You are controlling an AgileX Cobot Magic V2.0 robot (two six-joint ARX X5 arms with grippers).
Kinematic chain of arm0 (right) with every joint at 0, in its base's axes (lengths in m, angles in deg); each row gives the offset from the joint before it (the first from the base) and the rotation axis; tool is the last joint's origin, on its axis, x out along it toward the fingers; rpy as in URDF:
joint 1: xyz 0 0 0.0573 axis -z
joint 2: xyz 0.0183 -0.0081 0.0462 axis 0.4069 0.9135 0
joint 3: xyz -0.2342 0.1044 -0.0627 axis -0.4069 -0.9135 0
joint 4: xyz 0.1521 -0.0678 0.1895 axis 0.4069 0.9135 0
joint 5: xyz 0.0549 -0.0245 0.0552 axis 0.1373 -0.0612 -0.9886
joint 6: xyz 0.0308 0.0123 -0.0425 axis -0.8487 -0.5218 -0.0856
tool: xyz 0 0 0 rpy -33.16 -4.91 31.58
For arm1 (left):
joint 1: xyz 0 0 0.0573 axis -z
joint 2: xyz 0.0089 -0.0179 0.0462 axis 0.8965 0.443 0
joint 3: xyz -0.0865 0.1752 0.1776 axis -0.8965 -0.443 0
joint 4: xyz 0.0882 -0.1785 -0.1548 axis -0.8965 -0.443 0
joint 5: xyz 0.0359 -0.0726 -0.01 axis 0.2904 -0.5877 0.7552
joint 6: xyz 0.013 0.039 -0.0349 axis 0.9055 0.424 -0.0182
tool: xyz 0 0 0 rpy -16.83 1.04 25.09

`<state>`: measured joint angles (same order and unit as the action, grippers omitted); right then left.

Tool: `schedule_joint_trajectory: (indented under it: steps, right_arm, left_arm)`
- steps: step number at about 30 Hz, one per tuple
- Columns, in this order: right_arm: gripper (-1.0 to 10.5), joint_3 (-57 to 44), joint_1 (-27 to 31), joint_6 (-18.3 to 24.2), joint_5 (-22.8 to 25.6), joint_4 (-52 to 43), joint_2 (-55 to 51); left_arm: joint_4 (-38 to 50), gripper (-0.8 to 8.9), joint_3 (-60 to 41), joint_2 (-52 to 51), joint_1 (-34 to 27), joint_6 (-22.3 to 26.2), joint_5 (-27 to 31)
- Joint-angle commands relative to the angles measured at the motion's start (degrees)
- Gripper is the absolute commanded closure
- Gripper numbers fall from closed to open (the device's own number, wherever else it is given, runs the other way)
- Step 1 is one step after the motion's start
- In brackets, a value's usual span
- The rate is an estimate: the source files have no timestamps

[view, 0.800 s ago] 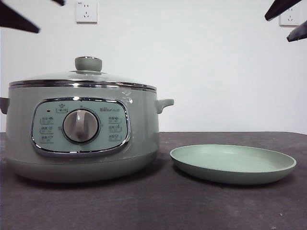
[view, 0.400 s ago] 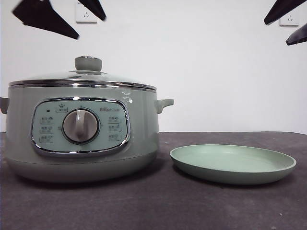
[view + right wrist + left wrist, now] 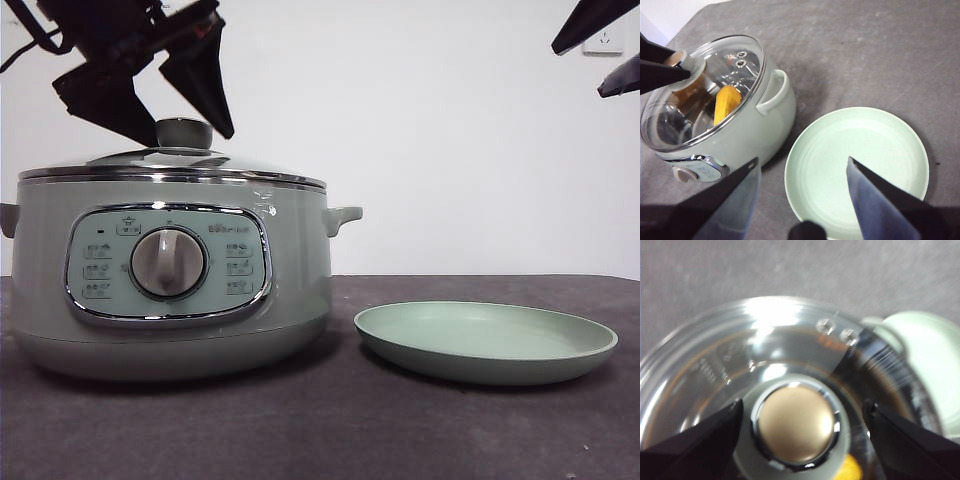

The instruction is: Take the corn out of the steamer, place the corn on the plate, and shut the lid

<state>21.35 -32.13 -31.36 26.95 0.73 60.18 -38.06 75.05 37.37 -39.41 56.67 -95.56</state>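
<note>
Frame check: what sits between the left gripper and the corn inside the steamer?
The glass lid, closed on the steamer. The right wrist view shows the corn under the glass; the left gripper, open, flanks the lid's knob from above.

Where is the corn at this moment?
The corn lies inside the steamer, under the closed glass lid, as the right wrist view shows. The plate beside the steamer holds nothing.

Dark grey bench [image 3: 330,430], matte and faintly speckled. Plain white wall [image 3: 420,140] behind it. One white wall socket [image 3: 606,40] at upper right, apparently partly covered.
</note>
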Motion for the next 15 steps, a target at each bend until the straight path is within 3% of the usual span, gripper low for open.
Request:
schedule_joint_trajectory:
  steps: [1, 4, 10, 15]
  right_arm:
    - [6.6, 0.28, 0.13, 0.26, 0.07, 0.26, 0.07]
    - [6.6, 0.28, 0.13, 0.26, 0.15, 0.52, 0.07]
    - [6.6, 0.31, -0.02, 0.24, -0.13, 0.44, 0.07]
    - [6.6, 3.58, -5.16, -0.7, -0.04, 0.48, 2.8]
  left_arm:
    - [-2.19, 4.85, 0.0, 0.79, 0.17, 0.42, 0.15]
    - [-2.21, 8.38, 0.0, 0.79, 0.2, 1.42, 0.07]
    - [-0.09, 8.22, 0.7, -1.09, 0.13, 1.38, 0.22]
    - [-0.15, 8.22, 1.33, -11.54, 0.13, 1.22, 4.72]
